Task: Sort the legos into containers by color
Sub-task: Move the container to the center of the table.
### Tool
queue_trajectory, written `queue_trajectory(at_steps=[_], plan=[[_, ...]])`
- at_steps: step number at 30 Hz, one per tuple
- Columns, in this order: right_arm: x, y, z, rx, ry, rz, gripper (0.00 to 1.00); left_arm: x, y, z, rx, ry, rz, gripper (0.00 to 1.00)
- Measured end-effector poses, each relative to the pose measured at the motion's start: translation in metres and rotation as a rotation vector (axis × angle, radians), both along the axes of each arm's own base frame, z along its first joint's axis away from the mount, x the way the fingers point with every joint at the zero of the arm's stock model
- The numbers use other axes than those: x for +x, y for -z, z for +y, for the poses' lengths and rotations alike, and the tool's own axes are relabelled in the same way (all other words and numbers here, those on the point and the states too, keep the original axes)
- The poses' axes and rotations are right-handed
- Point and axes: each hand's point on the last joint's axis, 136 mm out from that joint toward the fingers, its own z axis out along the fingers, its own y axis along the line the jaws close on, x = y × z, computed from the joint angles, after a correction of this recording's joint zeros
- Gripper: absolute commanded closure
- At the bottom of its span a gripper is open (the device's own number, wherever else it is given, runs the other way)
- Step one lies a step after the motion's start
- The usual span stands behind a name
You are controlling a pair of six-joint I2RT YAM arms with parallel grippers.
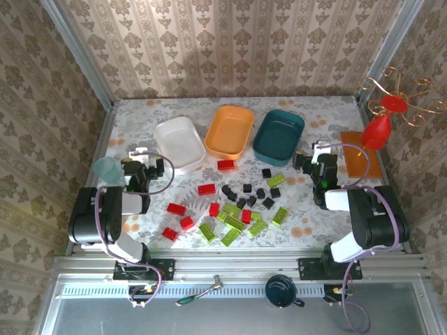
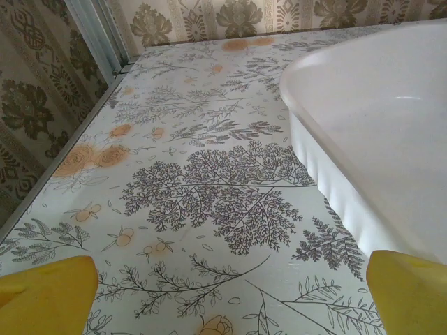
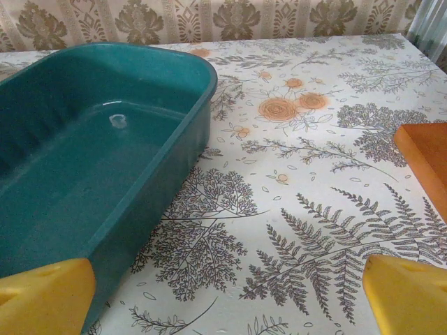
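- Legos (image 1: 237,206) lie mid-table, apart from left gripper (image 2: 230,293) and right gripper (image 3: 227,296).
- Both gape empty: left beside white tub (image 2: 349,202), right beside teal tub (image 3: 91,174).
- I see bare tabletop (image 2: 209,174) ahead.

White tub (image 2: 334,185) cropped right; teal tub (image 3: 171,178) cropped left.

You have three containers (image 1: 229,132) in a row across the upper middle of the frame; the legos (image 1: 231,209) lie scattered on the table (image 1: 314,213) just below them.
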Motion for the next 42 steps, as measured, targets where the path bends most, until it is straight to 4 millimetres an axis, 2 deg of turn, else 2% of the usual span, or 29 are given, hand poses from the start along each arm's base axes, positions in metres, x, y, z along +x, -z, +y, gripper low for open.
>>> queue_trajectory(at_steps=[34, 38, 42], plan=[[-0.001, 0.000, 0.000, 0.000, 0.002, 0.004, 0.00, 0.000, -0.001, 0.001, 0.003, -0.007, -0.003, 0.00], [-0.002, -0.003, -0.004, -0.005, 0.023, 0.055, 0.00, -0.004, -0.014, 0.006, 0.020, -0.048, -0.015, 0.00], [0.006, -0.027, -0.010, 0.005, 0.065, 0.044, 0.00, -0.012, -0.047, 0.012, 0.026, -0.088, -0.076, 0.00]])
